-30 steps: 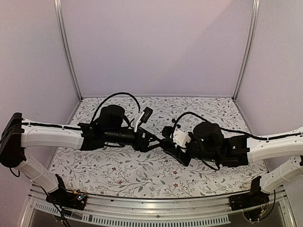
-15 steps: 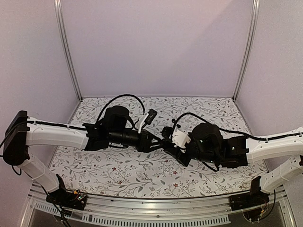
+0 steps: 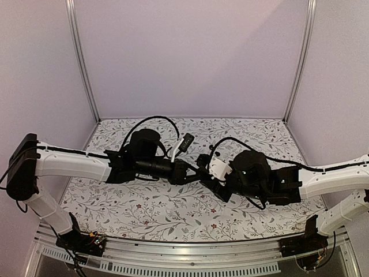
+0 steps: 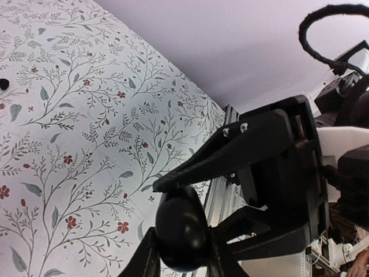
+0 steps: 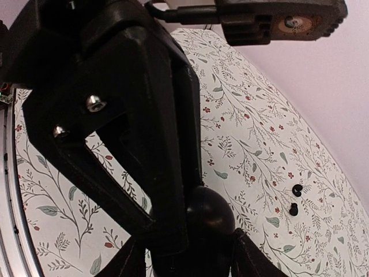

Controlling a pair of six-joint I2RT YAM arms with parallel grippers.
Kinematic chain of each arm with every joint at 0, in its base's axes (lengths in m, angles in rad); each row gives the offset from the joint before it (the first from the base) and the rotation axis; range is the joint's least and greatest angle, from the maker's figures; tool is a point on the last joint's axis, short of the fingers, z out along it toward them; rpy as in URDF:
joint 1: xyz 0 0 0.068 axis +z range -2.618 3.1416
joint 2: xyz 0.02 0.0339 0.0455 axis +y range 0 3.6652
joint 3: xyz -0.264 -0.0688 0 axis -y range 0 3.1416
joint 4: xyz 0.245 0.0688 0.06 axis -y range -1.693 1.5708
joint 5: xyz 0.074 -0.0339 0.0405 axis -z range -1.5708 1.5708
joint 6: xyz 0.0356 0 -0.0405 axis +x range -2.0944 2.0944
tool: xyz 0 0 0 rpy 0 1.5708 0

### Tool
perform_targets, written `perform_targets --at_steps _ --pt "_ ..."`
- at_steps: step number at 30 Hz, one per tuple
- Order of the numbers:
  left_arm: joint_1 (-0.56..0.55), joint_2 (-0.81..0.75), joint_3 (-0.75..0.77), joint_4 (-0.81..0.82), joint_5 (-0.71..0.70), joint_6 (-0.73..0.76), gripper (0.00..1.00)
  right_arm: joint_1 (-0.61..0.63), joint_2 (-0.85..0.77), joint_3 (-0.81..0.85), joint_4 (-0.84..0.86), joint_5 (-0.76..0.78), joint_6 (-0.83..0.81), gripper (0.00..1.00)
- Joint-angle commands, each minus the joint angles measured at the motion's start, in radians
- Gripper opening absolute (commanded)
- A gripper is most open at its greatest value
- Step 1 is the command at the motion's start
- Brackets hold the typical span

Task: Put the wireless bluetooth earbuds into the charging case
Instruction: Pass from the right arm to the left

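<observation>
Floral-print tbl cover (image 3: 144, 213) w/ lilac walls (image 3: 190, 57) — alu. posts (image 3: 82, 57) at corners.

The left gripper (image 4: 183, 257) pinches a black oval case (image 4: 181, 231) between its two fingers at the bottom edge; the right gripper (image 4: 190, 208) reaches in from the right, its fingers above and below the case; one tiny black earbud (image 4: 3, 83) lies well apart on the floral table (image 4: 69, 144).

At lower centre the glossy black rounded case (image 5: 211, 210) is partly hidden; at right, two tiny black earbuds (image 5: 297, 189) are barely resolved.
</observation>
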State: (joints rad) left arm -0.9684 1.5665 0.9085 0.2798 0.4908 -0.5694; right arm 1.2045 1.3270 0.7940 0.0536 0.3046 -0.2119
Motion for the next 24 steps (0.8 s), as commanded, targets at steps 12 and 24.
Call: perform_targets --at_steps 12,24 --pt "0.051 -0.111 0.033 -0.166 0.285 0.354 0.00 -0.067 -0.249 -0.137 0.130 -0.415 0.096 0.69" --pt "0.022 -0.163 0.115 -0.424 0.294 0.655 0.00 -0.194 -0.247 -0.025 -0.030 -0.866 0.297 0.55"
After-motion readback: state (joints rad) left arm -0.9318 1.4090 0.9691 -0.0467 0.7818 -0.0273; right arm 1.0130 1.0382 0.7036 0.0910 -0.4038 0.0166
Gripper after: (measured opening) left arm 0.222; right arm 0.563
